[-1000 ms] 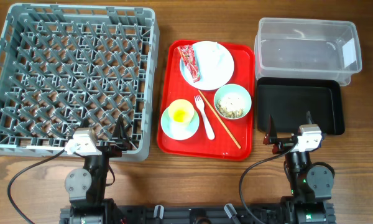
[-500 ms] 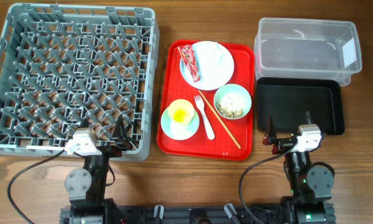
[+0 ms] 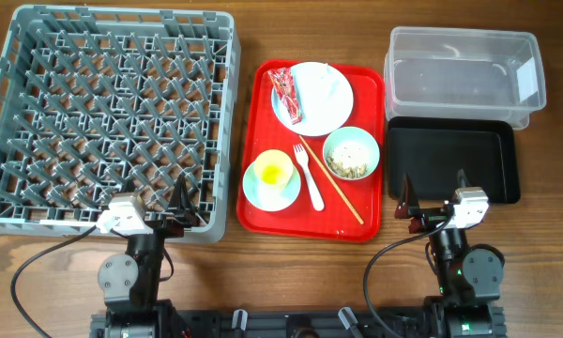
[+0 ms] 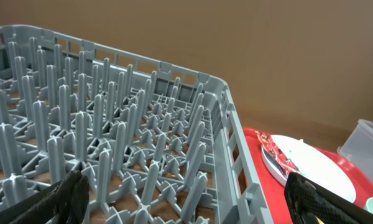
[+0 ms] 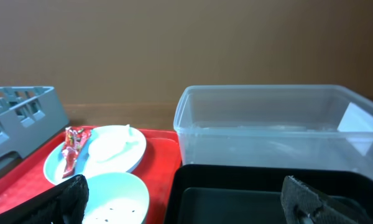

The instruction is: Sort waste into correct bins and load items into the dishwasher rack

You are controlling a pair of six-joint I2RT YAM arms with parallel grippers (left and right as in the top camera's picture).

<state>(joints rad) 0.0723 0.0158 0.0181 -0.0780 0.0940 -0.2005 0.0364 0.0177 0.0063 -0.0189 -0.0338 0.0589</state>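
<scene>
The grey dishwasher rack (image 3: 113,113) stands at the left, with nothing in it. On the red tray (image 3: 368,89) a white plate (image 3: 319,113) carries a red wrapper (image 3: 286,94) and a white tissue (image 3: 321,83). A pale green bowl (image 3: 351,153) holds rice-like scraps. A yellow cup (image 3: 273,170) sits in a light blue bowl (image 3: 263,194). A white fork (image 3: 311,183) and chopsticks (image 3: 338,188) lie between the bowls. My left gripper (image 3: 164,202) is open over the rack's near right corner. My right gripper (image 3: 437,192) is open over the black tray's (image 3: 450,164) near edge.
The clear tub (image 3: 464,75) stands behind the black tray at the far right, with nothing in it. In the right wrist view the tub (image 5: 280,130) rises behind the black tray (image 5: 236,193). The rack's wall (image 4: 236,155) runs beside the red tray.
</scene>
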